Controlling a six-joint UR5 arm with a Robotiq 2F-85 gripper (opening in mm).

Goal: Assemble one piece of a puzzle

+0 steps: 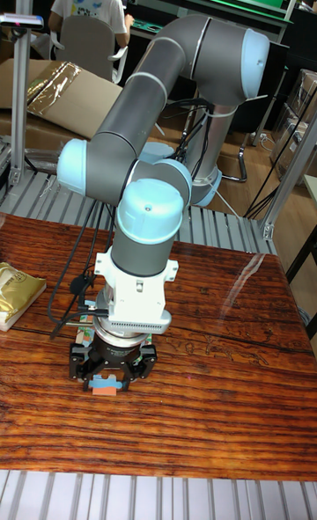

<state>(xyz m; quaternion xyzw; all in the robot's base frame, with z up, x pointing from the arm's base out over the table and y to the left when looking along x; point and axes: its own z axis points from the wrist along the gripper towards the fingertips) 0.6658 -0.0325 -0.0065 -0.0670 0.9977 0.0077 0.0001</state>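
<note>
My gripper (106, 385) points straight down, low over the wooden table (220, 397), near its front left part. Between the dark fingers sits a small puzzle piece (106, 385), blue on top with an orange underside, and the fingers are shut on it. The piece hangs just at or barely above the tabletop; I cannot tell whether it touches. The arm's wrist and flange hide most of what lies directly behind the gripper. Parts of a colourful puzzle board show there on both sides.
A golden foil packet on a white base (16, 293) lies at the table's left edge. Black cables (70, 296) hang from the arm left of the gripper. Ribbed metal strips border the table front and back. A person (88, 10) sits far behind.
</note>
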